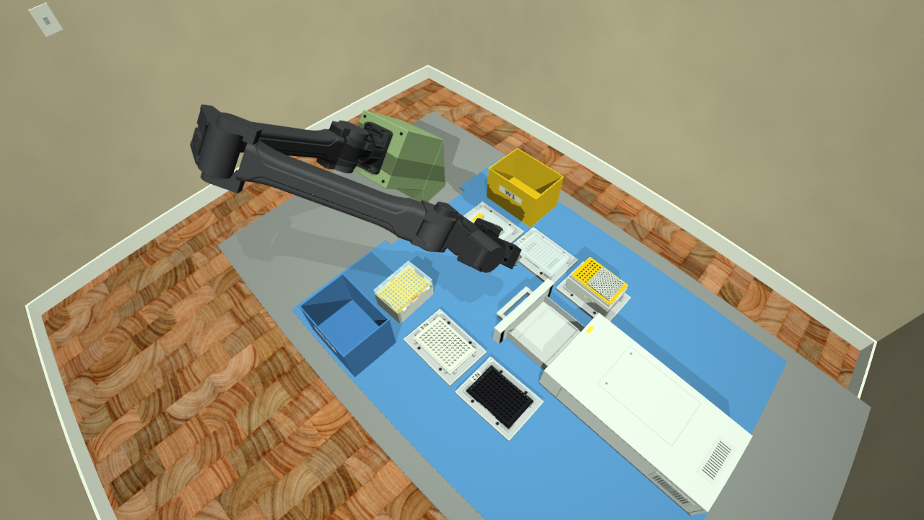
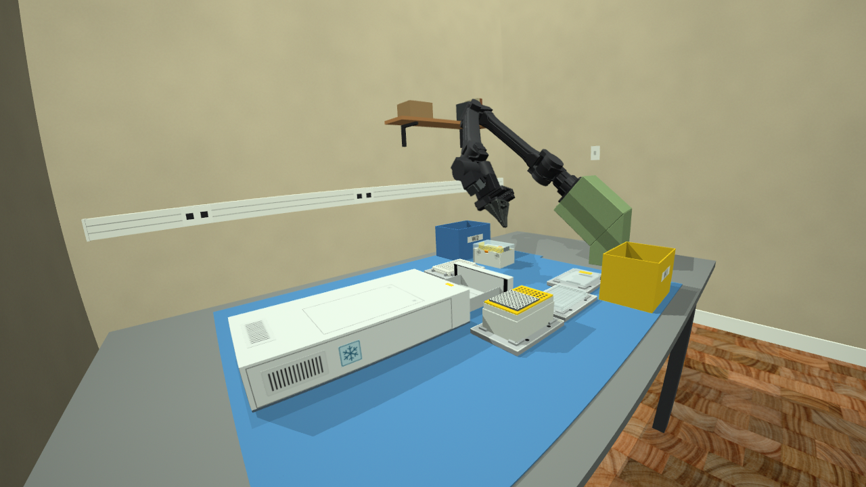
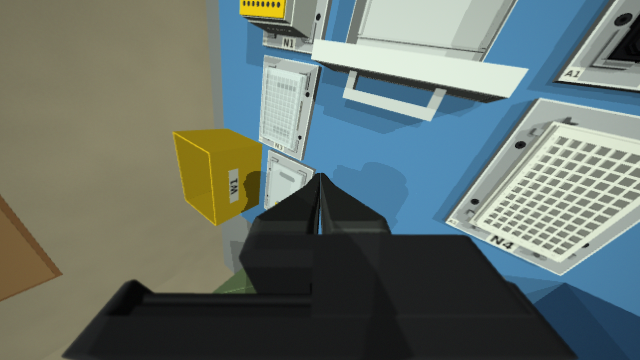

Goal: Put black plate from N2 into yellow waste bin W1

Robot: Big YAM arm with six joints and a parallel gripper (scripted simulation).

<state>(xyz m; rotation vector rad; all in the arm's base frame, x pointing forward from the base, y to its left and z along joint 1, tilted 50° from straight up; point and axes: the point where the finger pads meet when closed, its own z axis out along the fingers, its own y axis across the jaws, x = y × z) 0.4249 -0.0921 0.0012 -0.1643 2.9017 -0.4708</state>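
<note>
Black plate (image 1: pixel 495 395) — in nest N2 | end effector (image 1: pixel 515 254) — closed, empty, aloft

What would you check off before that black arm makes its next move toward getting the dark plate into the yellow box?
1. Black plate seated in its nest N2: ok, untouched.
2. Gripper holding nothing: ok, shut and empty.
3. Gripper open for a grasp: not ok, its fingers are pressed together.
4. Gripper positioned above the plate: not ok, it hangs high near the yellow bin W1, far from N2.
5. W1 upright with its mouth free: ok.
6. Other plates and the open drawer clear of the arm: ok, nothing touched.
</note>
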